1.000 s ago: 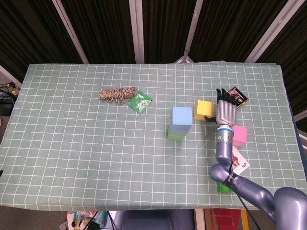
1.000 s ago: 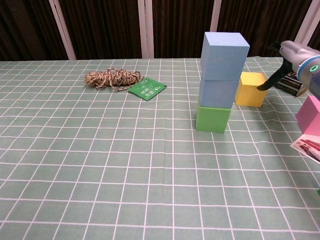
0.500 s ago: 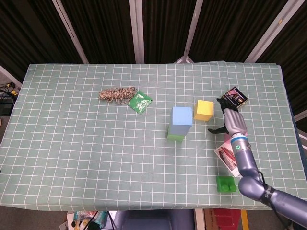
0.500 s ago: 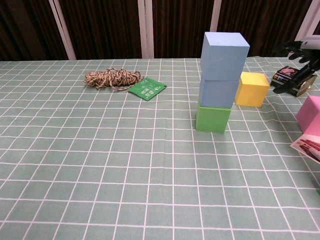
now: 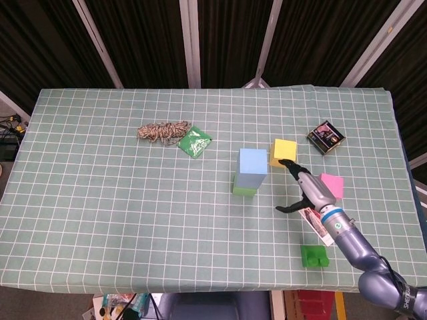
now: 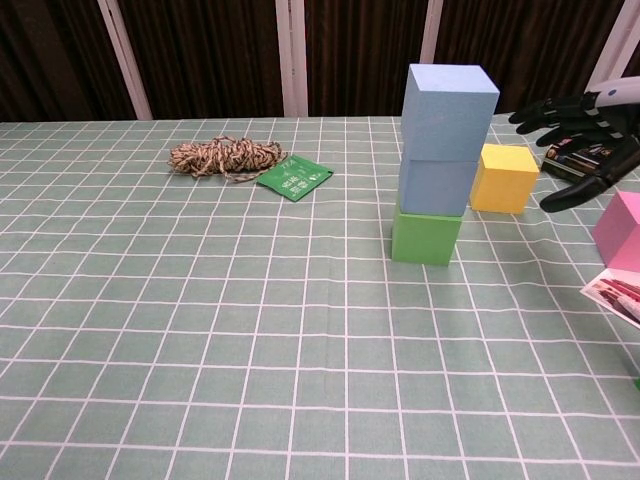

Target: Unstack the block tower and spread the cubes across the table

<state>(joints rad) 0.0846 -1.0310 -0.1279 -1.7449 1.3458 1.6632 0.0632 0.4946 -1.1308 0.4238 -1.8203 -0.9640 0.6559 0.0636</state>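
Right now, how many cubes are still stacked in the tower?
3. The green cube sits on the table at the bottom, a blue cube rests on it, and a larger blue cube is on top. The chest view shows all three; none seems hidden.

I see matt foam-like blocks [image 6: 446, 120] on a soft checked tablecloth [image 6: 200, 330], rough frayed twine [image 6: 225, 156], and a glossy packet [image 6: 295, 177].
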